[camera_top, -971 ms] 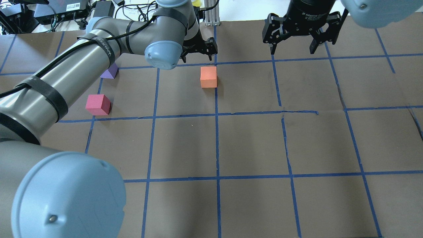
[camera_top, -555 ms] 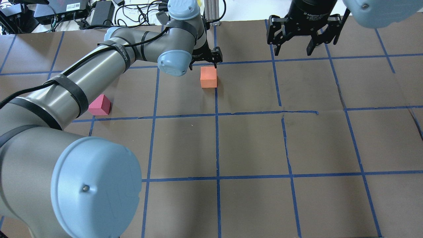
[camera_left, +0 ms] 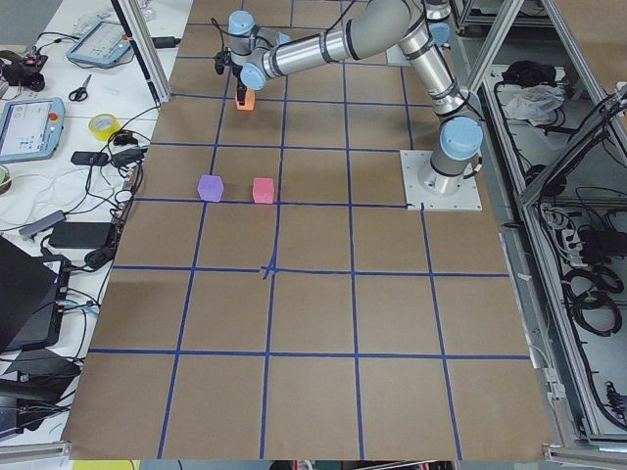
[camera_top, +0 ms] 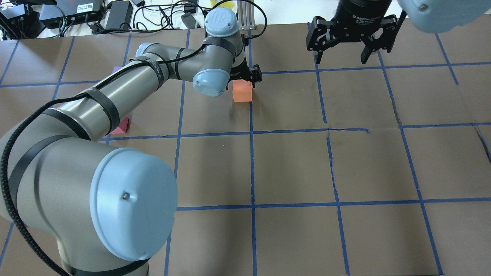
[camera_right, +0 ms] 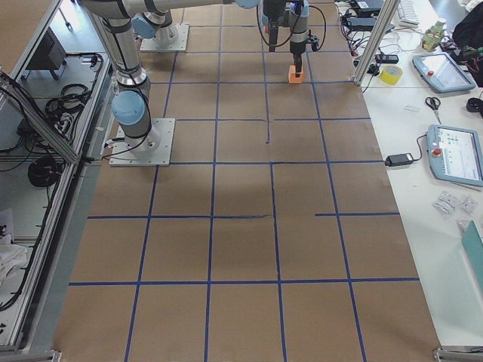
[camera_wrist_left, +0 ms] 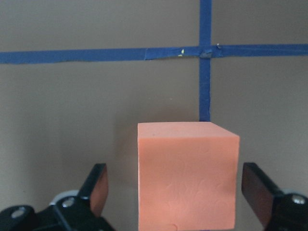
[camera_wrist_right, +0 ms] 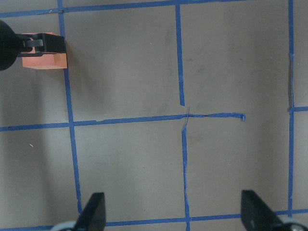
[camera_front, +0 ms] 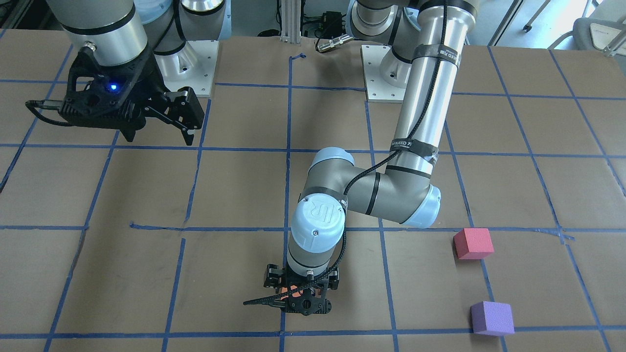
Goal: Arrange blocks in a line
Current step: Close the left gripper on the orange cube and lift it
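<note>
1. Currently: my left gripper (camera_wrist_left: pixel 177 187) is spread wide. The orange block (camera_wrist_left: pixel 187 175) sits between its fingers at the wrist view's lower centre, flanked but not clamped.
2. My right gripper (camera_top: pixel 340 57), at upper right overhead, has its fingers parted and holds nothing.

Robotics lab. Work table (camera_top: pixel 291 165) papered brown, gridded with blue tape (camera_top: pixel 252 168). Teach pendants (camera_right: pixel 455 154) on side bench, right edge of right-side view. Cables (camera_top: pixel 161 15), power brick (camera_top: pixel 119 13) upper left of overhead view. Aluminium frame post (camera_right: pixel 376 39); bolted arm base plate (camera_left: pixel 465 199).

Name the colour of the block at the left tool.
Orange block; clearest in the left wrist view.
</note>
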Motion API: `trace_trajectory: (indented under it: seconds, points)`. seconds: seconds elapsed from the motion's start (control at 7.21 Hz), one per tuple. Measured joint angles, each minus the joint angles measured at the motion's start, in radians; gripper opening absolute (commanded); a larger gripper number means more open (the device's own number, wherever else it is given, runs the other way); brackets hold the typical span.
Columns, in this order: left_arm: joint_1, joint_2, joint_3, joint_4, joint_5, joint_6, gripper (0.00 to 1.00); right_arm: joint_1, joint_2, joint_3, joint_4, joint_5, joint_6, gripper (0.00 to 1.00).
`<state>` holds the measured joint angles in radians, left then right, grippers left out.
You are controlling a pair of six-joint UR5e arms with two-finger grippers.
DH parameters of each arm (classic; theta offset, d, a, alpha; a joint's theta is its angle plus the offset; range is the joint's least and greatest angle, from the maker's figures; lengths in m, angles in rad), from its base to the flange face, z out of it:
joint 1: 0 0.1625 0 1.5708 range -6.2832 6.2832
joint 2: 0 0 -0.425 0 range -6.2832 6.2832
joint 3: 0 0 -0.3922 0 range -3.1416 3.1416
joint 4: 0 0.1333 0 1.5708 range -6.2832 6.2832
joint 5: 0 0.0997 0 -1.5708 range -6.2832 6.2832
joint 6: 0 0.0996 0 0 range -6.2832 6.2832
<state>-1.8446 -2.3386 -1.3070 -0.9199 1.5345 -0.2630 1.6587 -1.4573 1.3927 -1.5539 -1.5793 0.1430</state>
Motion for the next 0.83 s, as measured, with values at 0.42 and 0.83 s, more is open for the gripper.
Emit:
trace_trajectory:
  seconds: [0.42,0.83]
  points:
    - [-0.002,-0.01,0.015,0.01,-0.007,-0.062,0.33,0.001,-0.001,0.0,0.002,0.003,0.001,1.0]
    - [0.02,0.04,0.034,-0.009,0.006,-0.044,0.32,0.001,-0.001,0.0,0.002,0.003,0.001,1.0]
